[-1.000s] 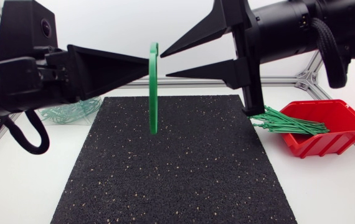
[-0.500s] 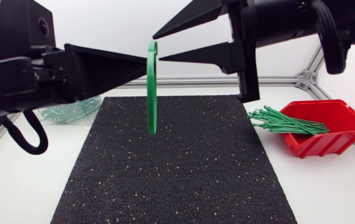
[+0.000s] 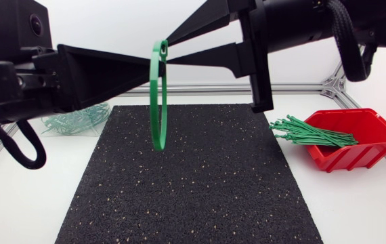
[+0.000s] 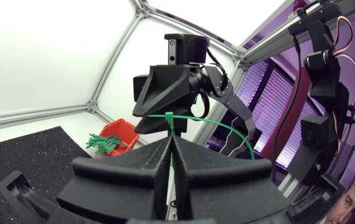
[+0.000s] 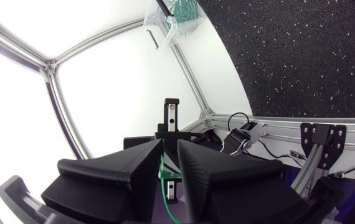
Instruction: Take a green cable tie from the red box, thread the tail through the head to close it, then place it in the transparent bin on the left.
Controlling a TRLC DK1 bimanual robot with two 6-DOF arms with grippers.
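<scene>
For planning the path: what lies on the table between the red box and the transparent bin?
Only the black mat, bare, as the head view shows; the green cable tie hangs above it.

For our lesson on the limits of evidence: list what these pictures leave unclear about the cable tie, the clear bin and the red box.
- Cable tie: the head view shows it edge-on, and the left pincer and right pincer crowd its top, so how far the tail is threaded is unclear.
- Clear bin: head view, mostly behind the left pincer.
- Red box: head view, its ties are too tangled to count.
</scene>
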